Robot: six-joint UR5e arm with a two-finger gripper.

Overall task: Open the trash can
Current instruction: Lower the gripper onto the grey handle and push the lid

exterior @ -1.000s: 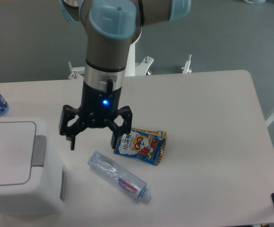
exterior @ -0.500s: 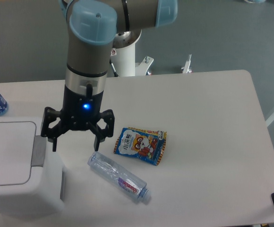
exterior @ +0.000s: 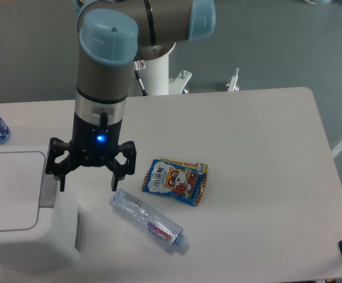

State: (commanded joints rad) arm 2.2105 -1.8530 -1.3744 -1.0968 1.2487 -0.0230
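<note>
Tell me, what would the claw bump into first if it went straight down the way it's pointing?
Probably the boxy white plastic trash can. The open black claw points down, one finger over the can's grey push tab, the other near the clear plastic bottle. Depth is hard to judge.

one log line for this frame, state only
end effector: open, empty, beside grey push tab | trash can: lid shut | phase: approach
</note>
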